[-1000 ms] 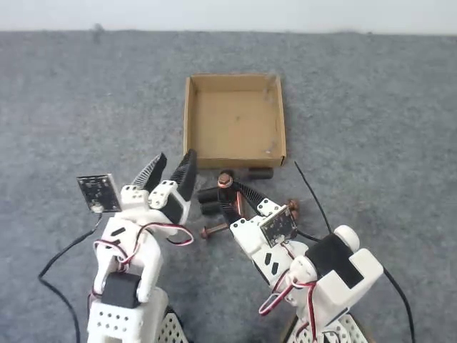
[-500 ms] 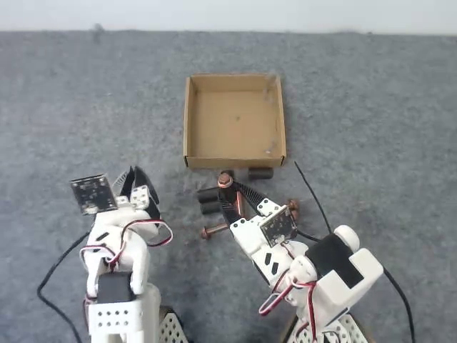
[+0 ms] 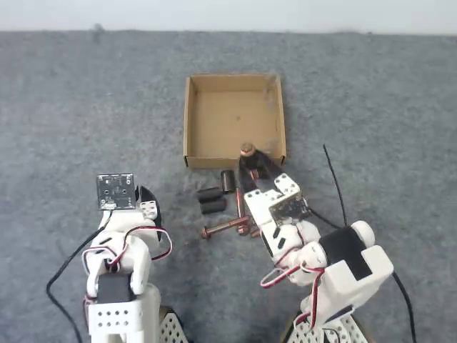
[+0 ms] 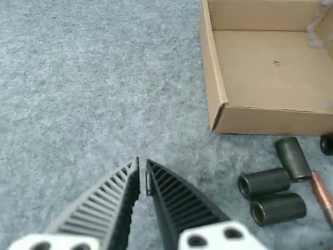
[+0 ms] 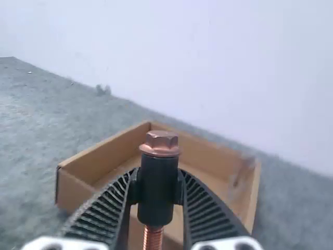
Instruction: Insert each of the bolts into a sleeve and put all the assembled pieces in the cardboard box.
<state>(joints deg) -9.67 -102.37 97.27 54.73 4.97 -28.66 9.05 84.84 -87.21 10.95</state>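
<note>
Right gripper is clamped on a black sleeve with a copper bolt through it. Head is on top, shank pokes out below, piece held upright.

Over the last second that arm carried the piece off the parts pile toward the far edge of the grey mat. In the high view it now sits at the near wall of the cardboard box, about mid-wall. So the first assembly looks done and this is the deposit leg. None of the pieces is in the box yet.

Left gripper was spread wide beside the pile. It has pulled back toward its own base and closed to a sliver, with nothing in it. That reads as clearing the lane for the right arm.

Held piece vs box: can't tell from the high view whether it is fully past the rim. The right wrist view shows the box interior just beyond the jaws. My guess is a short push forward, then release.

Four loose sleeves lie on the mat just in front of the box's near wall, two side by side and the other two just beside the right gripper. A loose bolt lies flat nearer the arm bases. All are close to the right gripper and well apart from the left. More assemblies are outstanding.
</note>
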